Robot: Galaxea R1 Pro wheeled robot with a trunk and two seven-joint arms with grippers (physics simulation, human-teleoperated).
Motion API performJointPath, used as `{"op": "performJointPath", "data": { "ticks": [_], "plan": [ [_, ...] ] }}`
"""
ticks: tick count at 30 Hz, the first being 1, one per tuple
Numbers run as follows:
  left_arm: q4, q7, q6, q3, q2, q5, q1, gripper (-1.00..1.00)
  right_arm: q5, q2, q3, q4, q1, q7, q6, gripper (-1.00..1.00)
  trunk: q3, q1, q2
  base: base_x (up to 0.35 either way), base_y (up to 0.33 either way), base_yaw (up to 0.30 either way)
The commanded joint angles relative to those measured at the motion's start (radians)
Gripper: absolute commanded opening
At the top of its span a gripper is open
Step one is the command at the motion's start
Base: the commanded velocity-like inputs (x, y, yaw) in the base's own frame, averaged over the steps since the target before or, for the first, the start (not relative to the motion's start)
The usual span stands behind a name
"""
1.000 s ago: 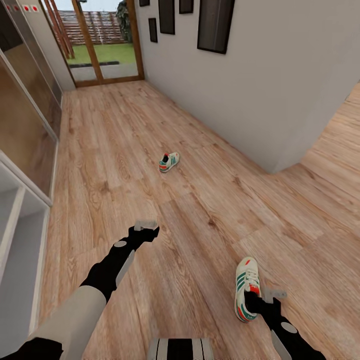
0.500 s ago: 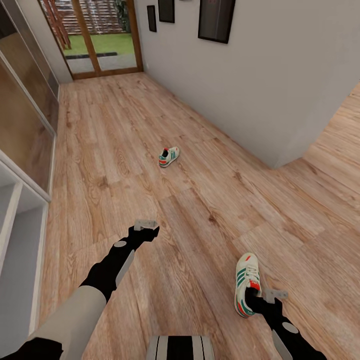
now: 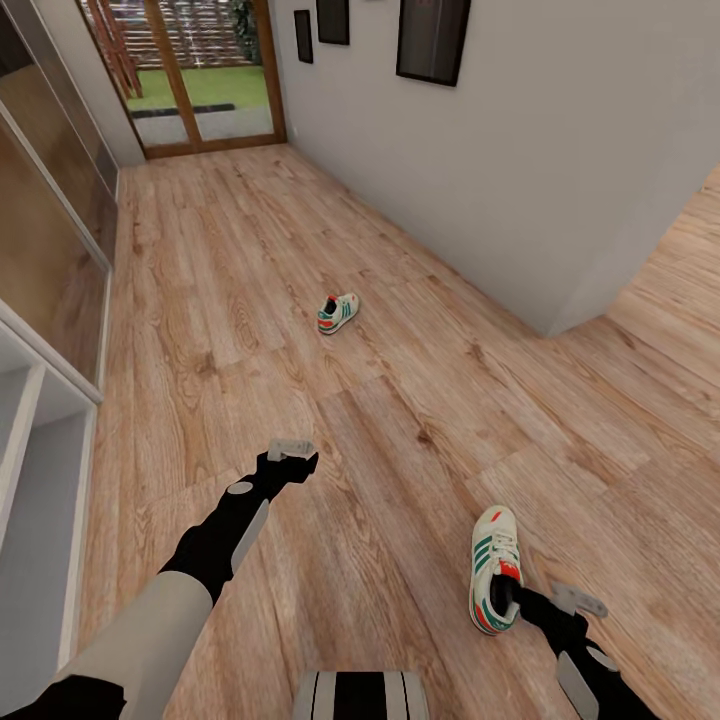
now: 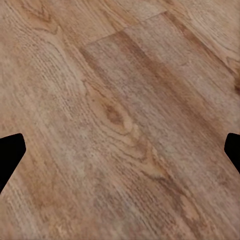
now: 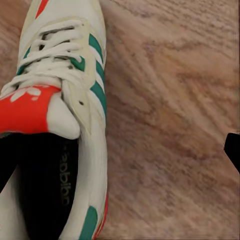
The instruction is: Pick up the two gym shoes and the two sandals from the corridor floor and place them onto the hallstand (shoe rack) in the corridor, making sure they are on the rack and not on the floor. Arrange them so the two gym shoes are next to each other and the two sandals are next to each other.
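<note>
Near gym shoe [image 3: 494, 570] lies flat on corridor floor [image 3: 400, 420], lower right of head view, toe pointing up-frame. Right hand [image 3: 530, 605] sits at its heel, one finger inside the shoe opening; grip state can't be told. Far gym shoe [image 3: 338, 313] lies mid-frame, well apart. Left hand [image 3: 292, 458] hovers over bare floor, lower centre-left, fingers spread wide, holding nothing. Hallstand [image 3: 40, 470] at left edge.
</note>
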Motion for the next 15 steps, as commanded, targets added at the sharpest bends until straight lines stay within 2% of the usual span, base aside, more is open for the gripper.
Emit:
{"op": "performJointPath", "data": {
  "ticks": [1,4,8,9,13,14,15],
  "plan": [
    [-0.001,-0.002,0.006,0.0,0.0,0.007,0.0,1.0,-0.012,0.001,-0.003,-0.002,0.0,0.005,0.001,1.0,-0.001,0.0,0.0,0.0,0.0,0.0],
    [-0.002,-0.002,0.006,0.001,0.0,0.007,0.0,1.0,-0.015,0.002,-0.007,-0.013,0.0,0.006,0.013,1.0,-0.001,0.0,0.0,0.0,0.0,0.0],
    [-0.001,-0.001,0.007,0.002,0.001,0.007,0.0,1.0,-0.017,0.02,-0.009,-0.041,0.0,0.005,0.024,1.0,-0.001,0.0,0.0,0.0,0.0,0.0],
    [-0.001,-0.002,0.007,0.003,0.001,0.008,0.0,1.0,-0.017,0.036,-0.01,-0.06,0.0,0.005,0.039,1.0,-0.001,0.0,0.0,0.0,0.0,0.0],
    [-0.001,-0.003,0.007,0.003,0.002,0.008,0.0,1.0,-0.017,0.065,-0.01,-0.08,0.0,0.004,0.064,1.0,-0.001,0.0,0.0,0.0,0.0,0.0],
    [-0.001,-0.003,0.007,0.003,0.003,0.008,0.0,1.0,-0.017,0.089,-0.01,-0.092,0.0,0.003,0.075,1.0,-0.001,0.0,0.0,0.0,0.0,0.0],
    [-0.001,-0.003,0.007,0.003,0.003,0.008,0.0,1.0,-0.017,0.097,-0.01,-0.095,0.0,0.002,0.078,1.0,-0.001,0.0,0.0,0.0,0.0,0.0]
  ]
}}
